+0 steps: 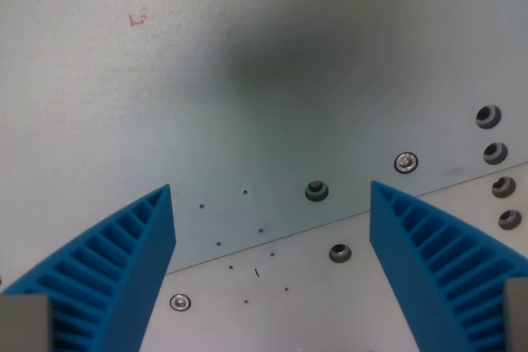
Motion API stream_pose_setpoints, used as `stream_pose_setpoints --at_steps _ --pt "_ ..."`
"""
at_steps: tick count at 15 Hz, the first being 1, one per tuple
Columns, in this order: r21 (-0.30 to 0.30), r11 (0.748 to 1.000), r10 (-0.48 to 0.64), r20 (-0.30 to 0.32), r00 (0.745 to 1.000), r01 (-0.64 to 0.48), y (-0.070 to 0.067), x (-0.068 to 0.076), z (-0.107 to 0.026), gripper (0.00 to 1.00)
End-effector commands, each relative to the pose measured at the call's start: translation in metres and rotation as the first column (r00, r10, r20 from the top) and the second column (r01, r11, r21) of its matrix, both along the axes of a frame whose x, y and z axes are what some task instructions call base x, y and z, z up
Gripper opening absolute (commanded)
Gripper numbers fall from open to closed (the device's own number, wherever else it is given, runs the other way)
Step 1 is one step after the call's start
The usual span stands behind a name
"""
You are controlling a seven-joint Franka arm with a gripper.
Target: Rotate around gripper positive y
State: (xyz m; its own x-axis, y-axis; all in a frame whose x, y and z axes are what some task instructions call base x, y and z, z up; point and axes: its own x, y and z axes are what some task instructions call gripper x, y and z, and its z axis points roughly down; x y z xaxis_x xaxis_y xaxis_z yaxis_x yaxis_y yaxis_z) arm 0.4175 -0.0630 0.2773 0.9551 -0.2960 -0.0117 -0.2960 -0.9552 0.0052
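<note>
Hanging above the pale grey metal tabletop (272, 55), the blue ribbed two-finger gripper (272, 199) stood spread wide with nothing between its fingers (124, 265), pointing down and slightly forward. Beyond its tips lay a dark shadow (280, 68); a seam (272, 241) crossed between them, with bolt holes (317, 191) nearby.
</note>
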Motion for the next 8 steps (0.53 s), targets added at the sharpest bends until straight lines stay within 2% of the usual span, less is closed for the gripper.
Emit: stream_pose_setpoints --at_steps 1,8 --pt "-0.004 1.0 0.0 0.017 1.0 0.0 -0.0001 0.0002 0.0024 1.0" --pt "-0.028 1.0 0.002 0.095 0.995 0.001 -0.0001 0.0002 0.0024 1.0"
